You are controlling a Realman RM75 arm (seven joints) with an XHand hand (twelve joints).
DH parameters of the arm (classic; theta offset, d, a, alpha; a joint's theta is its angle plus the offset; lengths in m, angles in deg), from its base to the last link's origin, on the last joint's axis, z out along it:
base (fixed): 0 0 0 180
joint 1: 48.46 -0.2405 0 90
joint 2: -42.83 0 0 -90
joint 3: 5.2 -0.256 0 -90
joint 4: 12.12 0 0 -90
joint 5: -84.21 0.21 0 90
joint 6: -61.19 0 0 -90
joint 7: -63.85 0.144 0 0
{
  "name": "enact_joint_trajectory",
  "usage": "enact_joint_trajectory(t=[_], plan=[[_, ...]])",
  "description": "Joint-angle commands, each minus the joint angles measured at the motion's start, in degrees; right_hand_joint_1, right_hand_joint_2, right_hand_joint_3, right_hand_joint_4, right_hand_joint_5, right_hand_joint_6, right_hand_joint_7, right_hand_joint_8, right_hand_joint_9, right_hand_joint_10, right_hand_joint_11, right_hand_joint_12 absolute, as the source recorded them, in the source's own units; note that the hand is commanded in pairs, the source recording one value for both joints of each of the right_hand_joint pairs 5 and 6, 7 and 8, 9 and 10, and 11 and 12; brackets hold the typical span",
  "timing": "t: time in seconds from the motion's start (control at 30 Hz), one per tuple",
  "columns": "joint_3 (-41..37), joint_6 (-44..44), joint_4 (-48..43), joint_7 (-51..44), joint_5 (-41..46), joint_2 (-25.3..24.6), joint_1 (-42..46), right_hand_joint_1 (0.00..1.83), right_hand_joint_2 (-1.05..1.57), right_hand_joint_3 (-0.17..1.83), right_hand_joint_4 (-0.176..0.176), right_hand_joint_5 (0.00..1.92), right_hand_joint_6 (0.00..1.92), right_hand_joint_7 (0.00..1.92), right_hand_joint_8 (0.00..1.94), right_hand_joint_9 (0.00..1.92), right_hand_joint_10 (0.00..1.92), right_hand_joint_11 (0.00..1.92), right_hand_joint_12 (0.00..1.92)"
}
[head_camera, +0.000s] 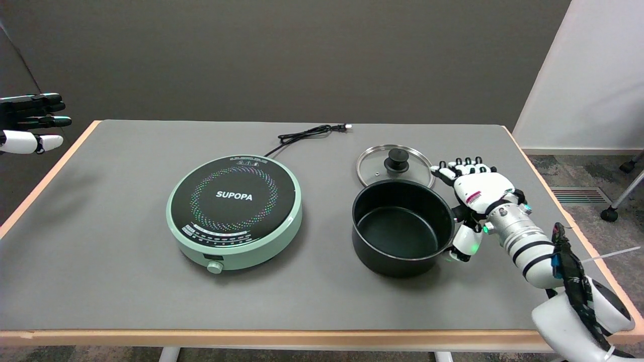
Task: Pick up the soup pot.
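The black soup pot (400,229) stands upright and empty on the grey table, right of centre. My right hand (475,193) is at the pot's right side, up against its wall where a side handle sticks out. The fingers (460,166) stretch out past the rim toward the back, and the thumb (465,244) hangs down near the front of the pot wall. The fingers are spread and nothing is gripped between them. The palm hides most of the pot's right handle.
A glass lid (395,166) with a black knob lies flat just behind the pot, close to my fingertips. A mint-green induction cooker (235,211) sits left of the pot, its black cord (307,134) trailing toward the back. The idle left hand (30,123) hangs at upper left.
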Motion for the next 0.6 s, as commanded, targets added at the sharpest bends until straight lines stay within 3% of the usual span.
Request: enact_joint_trajectory(t=[0.03,0.4,0.6], plan=[[2.0,-1.8,0.7,0.4,-10.4,-1.0,1.8,1.07,-0.46,1.38,0.176,0.23,0.23,0.23,0.23,0.23,0.23,0.23,0.23],[3.0,-1.3,2.4,0.5,-22.4,-4.7,3.1,1.07,-0.52,1.68,0.176,0.47,0.47,0.47,0.47,0.47,0.47,0.47,0.47],[3.4,-1.2,2.8,0.6,-25.5,-5.4,2.9,1.04,-0.46,1.72,0.176,0.6,0.6,0.6,0.6,0.6,0.6,0.6,0.6]])
